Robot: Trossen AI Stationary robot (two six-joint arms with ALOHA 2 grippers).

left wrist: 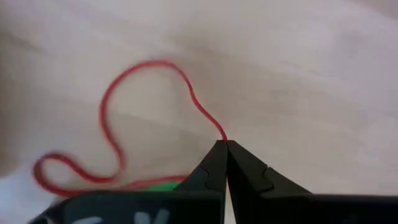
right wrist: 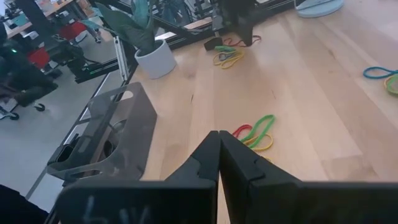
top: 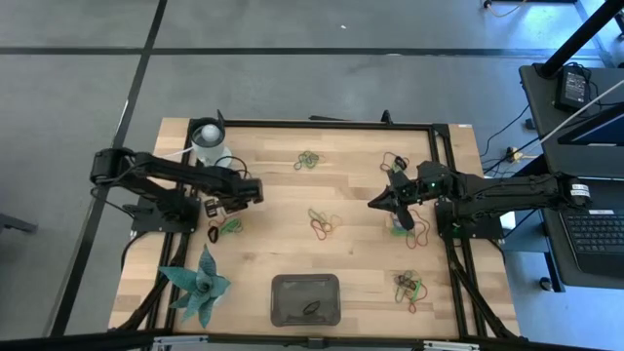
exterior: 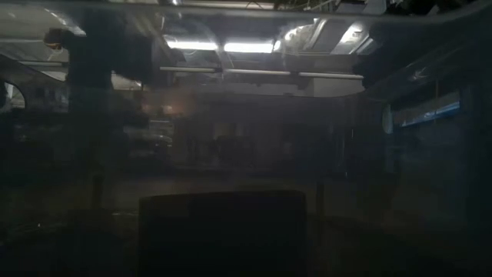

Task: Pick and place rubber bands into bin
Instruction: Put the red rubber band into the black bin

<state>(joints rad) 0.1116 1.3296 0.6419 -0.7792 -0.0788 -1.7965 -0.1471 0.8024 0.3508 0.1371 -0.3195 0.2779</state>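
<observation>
My left gripper (left wrist: 222,146) points down at the table's left side (top: 220,209) and is shut on a red rubber band (left wrist: 118,118). A bit of green band (left wrist: 165,185) lies beside it. More rubber bands lie in small heaps on the wood (top: 324,224), (top: 308,159), (top: 409,285). The bin (top: 305,298), a dark grey tray, sits at the near edge with one band inside (top: 310,309). My right gripper (right wrist: 219,135) hangs shut above the table's right half (top: 376,203) with nothing in it, a green, red and yellow heap (right wrist: 258,132) ahead of it. My left gripper pinches the red band at one point of its loop (left wrist: 219,134), between the free ends of its two fingers. The fingers come from above, pointing down. The rest of the loop (left wrist: 74,174) lies slack and curled on the wood.
A white lamp (top: 207,142) stands at the far left behind my left arm. A teal plant (top: 200,285) in a white pot (right wrist: 155,61) stands at the near left, next to the bin. Dark frame rails (top: 444,156) run along the table's edges.
</observation>
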